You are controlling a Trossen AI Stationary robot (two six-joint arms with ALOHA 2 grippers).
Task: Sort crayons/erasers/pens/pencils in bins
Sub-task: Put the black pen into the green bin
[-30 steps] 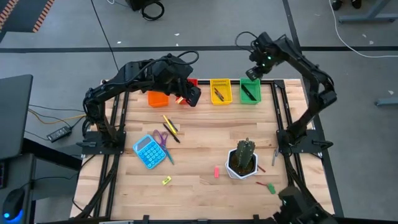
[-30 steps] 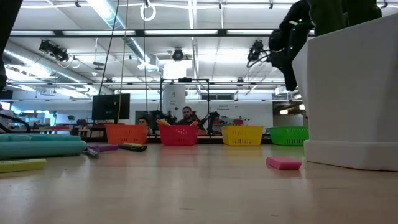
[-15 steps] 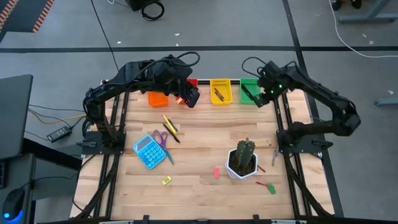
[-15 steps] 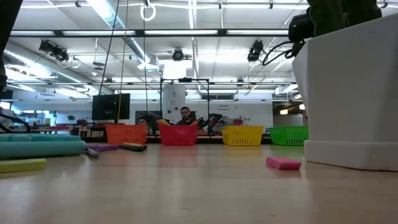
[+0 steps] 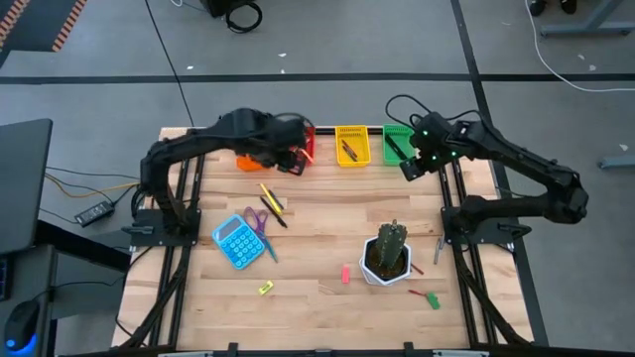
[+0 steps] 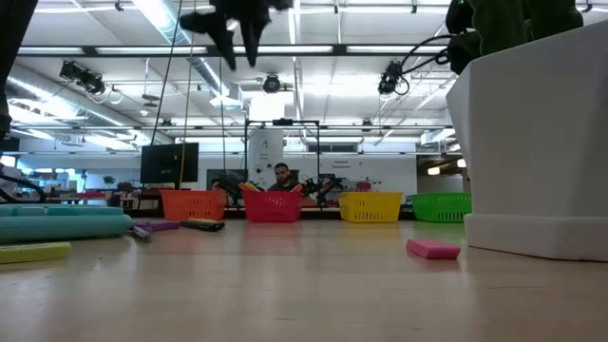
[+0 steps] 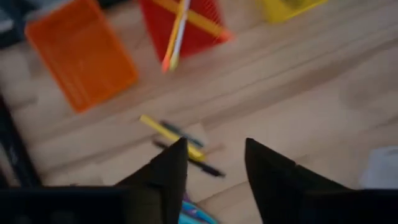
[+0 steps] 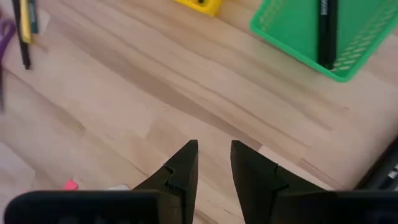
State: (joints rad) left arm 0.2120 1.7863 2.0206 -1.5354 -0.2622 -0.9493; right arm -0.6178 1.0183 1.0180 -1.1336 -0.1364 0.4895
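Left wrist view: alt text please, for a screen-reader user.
The left pincer hangs open and empty above the wooden table. Beyond it sit an orange bin and a red bin with pencils sticking over its edge. A yellow pen and a dark pen lie on the table.

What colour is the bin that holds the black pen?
Green. The bin with the black pen inside shows best in the right wrist view.

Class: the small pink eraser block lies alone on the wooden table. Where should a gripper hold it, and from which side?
Grip the small pink eraser block across its short sides, coming straight down from above: it lies flat on the bare wooden table, with nothing touching it.
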